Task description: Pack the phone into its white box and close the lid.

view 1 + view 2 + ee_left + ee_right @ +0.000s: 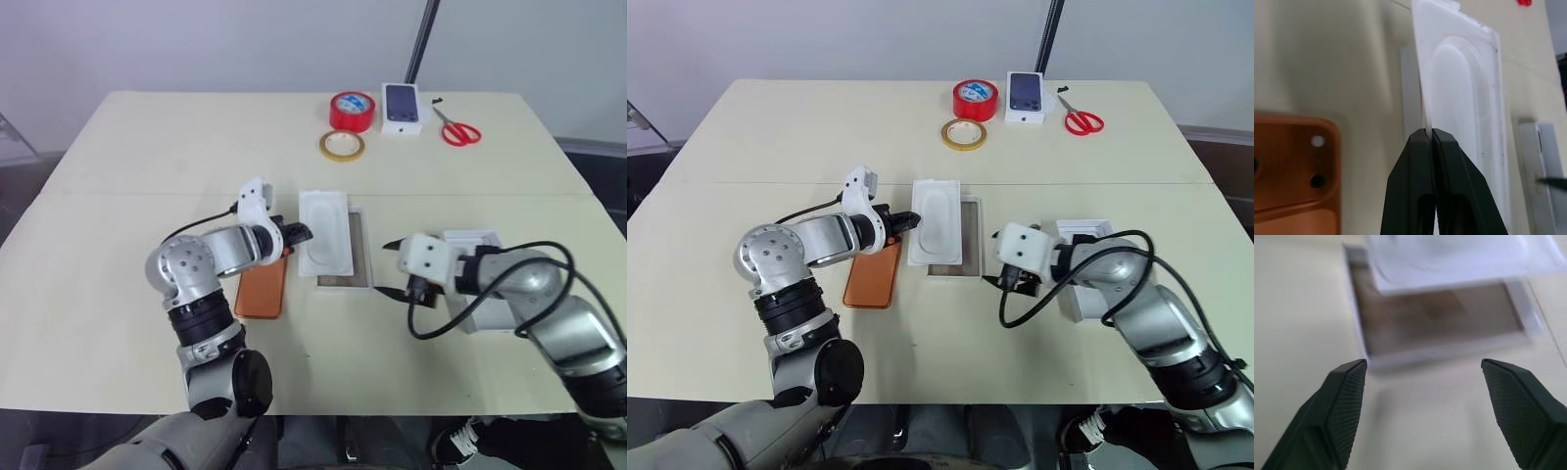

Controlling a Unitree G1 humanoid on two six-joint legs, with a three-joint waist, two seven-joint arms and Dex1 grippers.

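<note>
Head view: the left gripper (302, 233), pressed together, pinches the white insert's (326, 231) edge, holding it over the white box (359, 257). The phone (262, 289) lies just left of the box, long axes parallel. The lid (477, 289) lies right.
Left wrist view: the insert blocks the box.
Right wrist view: the right gripper (1422, 382), spread, faces the box's near end.

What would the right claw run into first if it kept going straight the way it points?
Probably the white box: the open right claw points at its near rim, with bare table between them.
</note>
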